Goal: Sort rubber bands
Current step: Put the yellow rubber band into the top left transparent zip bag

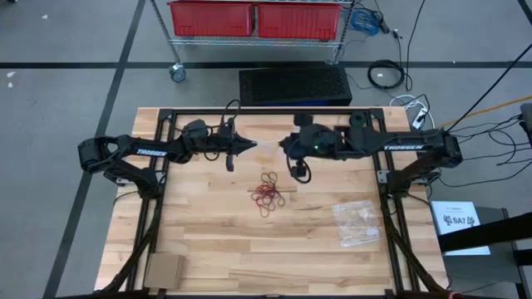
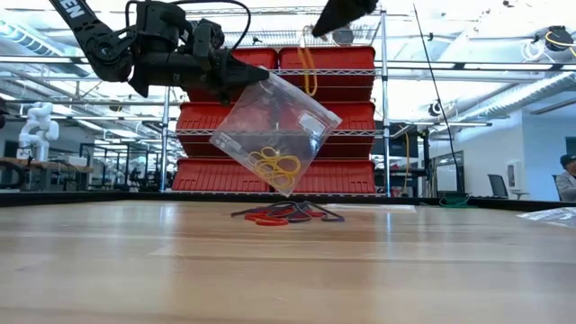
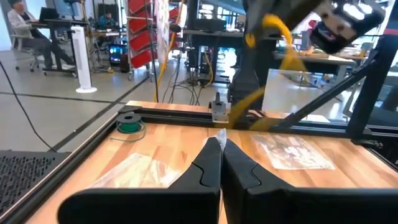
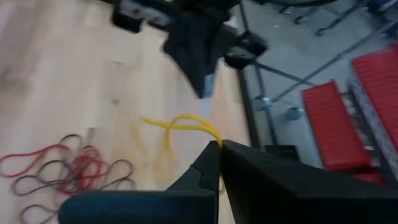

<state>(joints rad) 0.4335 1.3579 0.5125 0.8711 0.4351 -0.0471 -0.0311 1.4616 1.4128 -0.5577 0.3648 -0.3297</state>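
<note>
My left gripper (image 1: 247, 148) is above the table's far middle, shut on a clear plastic bag (image 2: 274, 126) that holds several yellowish-tan rubber bands (image 2: 274, 165). Facing it, my right gripper (image 1: 285, 148) is shut on a yellow rubber band (image 4: 180, 124), which also shows dangling in the low view (image 2: 309, 67). A pile of red and dark rubber bands (image 1: 268, 193) (image 2: 288, 214) lies on the table below and nearer than both grippers. My left gripper (image 2: 256, 76) pinches the clear bag's upper corner (image 2: 266, 81) between its two fingers, coming level from the table's left. The bag hangs tilted below the fingers, lifted clear of the table, with the yellow bands gathered in its lower corner. My right gripper (image 4: 219, 144) pinches the yellow rubber band (image 4: 208, 132) between its fingertips. The band (image 2: 309, 67) is lifted clear of the table. It hangs as a slack loop below the fingers, close to the bag's upper edge.
A second clear bag (image 1: 357, 220) with tan bands lies on the table's right near side. A cardboard piece (image 1: 164, 270) sits at the near left corner. A green spool (image 3: 129, 124) lies by the table frame. Red bins (image 1: 258, 18) stand on a shelf beyond the far edge.
</note>
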